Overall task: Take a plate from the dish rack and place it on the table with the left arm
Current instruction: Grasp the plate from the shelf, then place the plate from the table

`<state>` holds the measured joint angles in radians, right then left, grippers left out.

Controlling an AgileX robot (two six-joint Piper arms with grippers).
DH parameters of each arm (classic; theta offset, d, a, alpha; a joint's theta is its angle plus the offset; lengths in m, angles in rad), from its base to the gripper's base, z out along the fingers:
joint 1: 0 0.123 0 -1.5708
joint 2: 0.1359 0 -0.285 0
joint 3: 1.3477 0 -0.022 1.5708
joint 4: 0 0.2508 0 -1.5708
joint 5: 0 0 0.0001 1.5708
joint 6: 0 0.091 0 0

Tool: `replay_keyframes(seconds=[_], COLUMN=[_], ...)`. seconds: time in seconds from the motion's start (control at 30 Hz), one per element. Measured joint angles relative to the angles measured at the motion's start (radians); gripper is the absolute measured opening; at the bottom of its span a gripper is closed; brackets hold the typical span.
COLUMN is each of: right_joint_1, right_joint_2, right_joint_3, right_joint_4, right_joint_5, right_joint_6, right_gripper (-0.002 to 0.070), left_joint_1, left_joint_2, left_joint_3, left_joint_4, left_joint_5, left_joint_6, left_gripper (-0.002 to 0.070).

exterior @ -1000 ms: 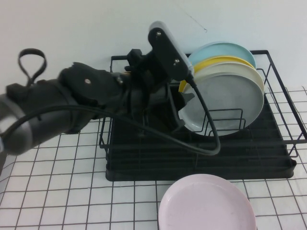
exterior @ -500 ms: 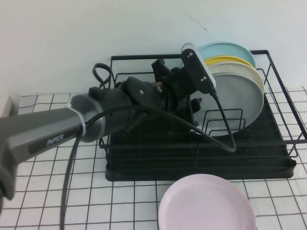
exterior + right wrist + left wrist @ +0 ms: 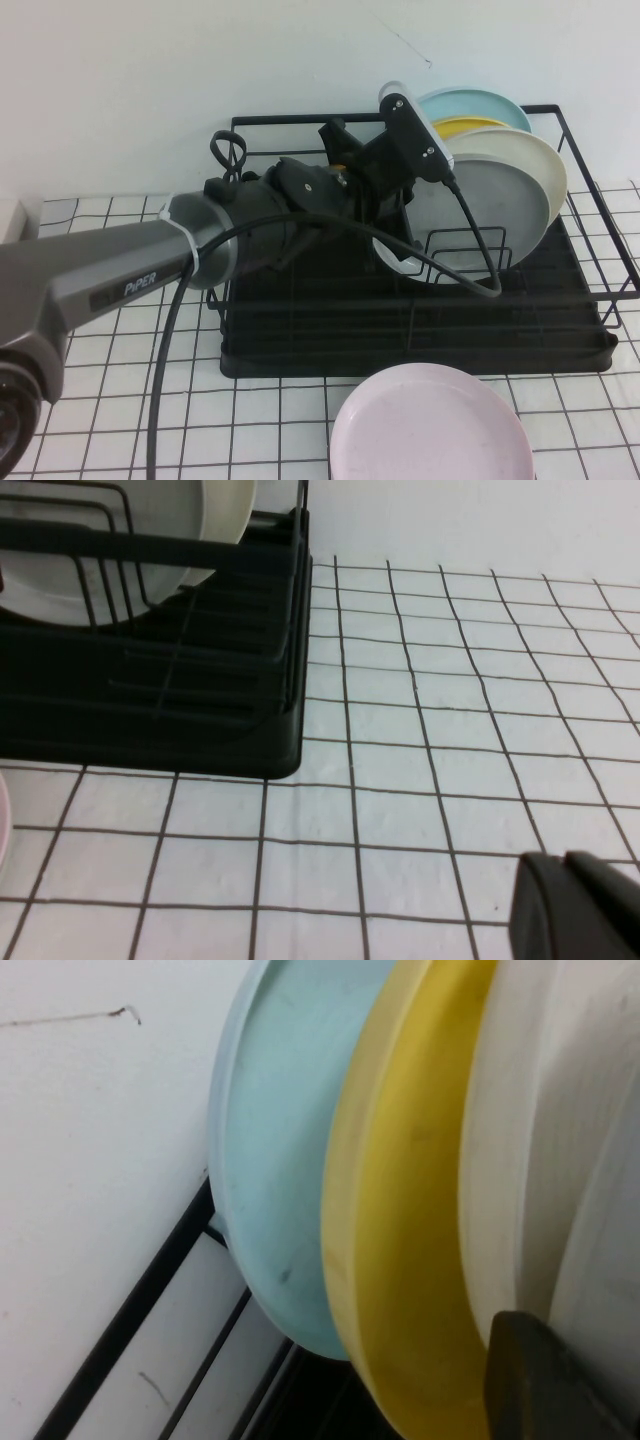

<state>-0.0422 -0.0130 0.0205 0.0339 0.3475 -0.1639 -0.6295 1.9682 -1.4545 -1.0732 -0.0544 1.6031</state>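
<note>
The grey plate (image 3: 495,215) stands upright at the front of a row in the black dish rack (image 3: 420,345). Behind it stand a cream plate (image 3: 540,155), a yellow plate (image 3: 465,125) and a light blue plate (image 3: 480,100). My left arm reaches across the rack, and my left gripper (image 3: 398,228) is at the grey plate's left edge, hidden under the wrist. In the left wrist view a dark part of it lies against the cream plate (image 3: 510,1160), with the grey plate (image 3: 615,1220) beside it. My right gripper (image 3: 575,905) is shut and empty, low over the gridded table (image 3: 450,730).
A pale pink plate (image 3: 430,425) lies flat on the table (image 3: 110,400) just in front of the rack. The rack's corner (image 3: 285,750) is near my right gripper. The left arm's cable loops over the rack's base. A white wall stands behind.
My left arm has stretched right, deeper into the rack, bringing its gripper to the grey plate's left edge. The cream plate has shifted slightly right.
</note>
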Motion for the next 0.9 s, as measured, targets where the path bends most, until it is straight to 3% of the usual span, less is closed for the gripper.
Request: replay_keyframes(seconds=[0.5, 0.9], right_joint_1=[0.000, 0.000], right_joint_2=[0.000, 0.000], right_joint_3=[0.000, 0.000], right_joint_4=[0.000, 0.000], right_joint_5=[0.000, 0.000], right_joint_6=[0.000, 0.000], right_gripper=[-0.0003, -0.0003], left_joint_1=[0.000, 0.000], left_joint_2=[-0.046, -0.289], left_joint_3=[0.000, 0.000], left_joint_4=[-0.006, -0.029], left_joint_5=[0.011, 0.010], left_joint_6=[-0.004, 0.008], left_gripper=[0.0032, 0.0029])
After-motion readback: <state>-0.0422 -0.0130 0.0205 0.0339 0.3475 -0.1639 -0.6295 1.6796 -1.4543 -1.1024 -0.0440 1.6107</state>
